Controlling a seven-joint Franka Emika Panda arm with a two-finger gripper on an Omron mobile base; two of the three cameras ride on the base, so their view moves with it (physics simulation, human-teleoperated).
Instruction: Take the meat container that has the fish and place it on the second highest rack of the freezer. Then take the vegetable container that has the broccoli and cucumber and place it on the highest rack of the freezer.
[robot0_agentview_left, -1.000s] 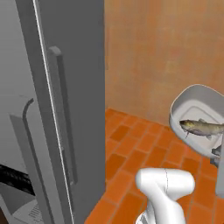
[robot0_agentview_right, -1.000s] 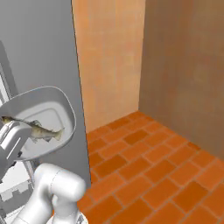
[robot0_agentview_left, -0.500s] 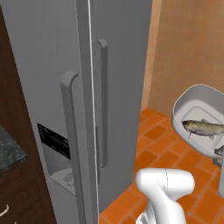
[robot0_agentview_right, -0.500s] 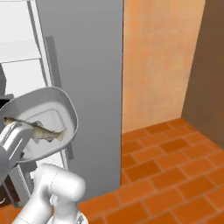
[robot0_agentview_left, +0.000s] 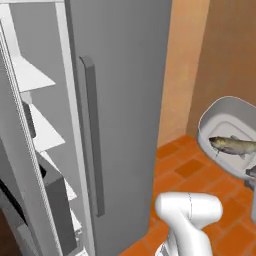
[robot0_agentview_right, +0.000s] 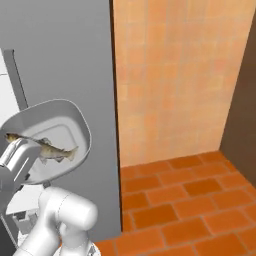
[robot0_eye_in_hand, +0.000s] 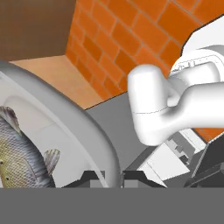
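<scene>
Beside the freezer (robot0_agentview_left: 125, 100), gripper (robot0_eye_in_hand: 114, 176) clamps the tilted meat container (robot0_agentview_right: 60, 120), fish (robot0_agentview_right: 45, 146) lying crosswise.

We see our arm (robot0_agentview_left: 187, 212) as smooth, glossy white, built from rounded tubular links that meet in bulging, capsule-shaped elbows. In the right base view the same white link (robot0_agentview_right: 65, 215) curves like a fat bent pipe, shaded soft grey underneath. Above it our hand (robot0_agentview_right: 15, 162) is a boxy light-grey block with a narrow dark seam along its edge. In the hand view a thin dark line rings the white joint, and our two dark fingertips (robot0_eye_in_hand: 89, 177) are small, squared stubs.
</scene>
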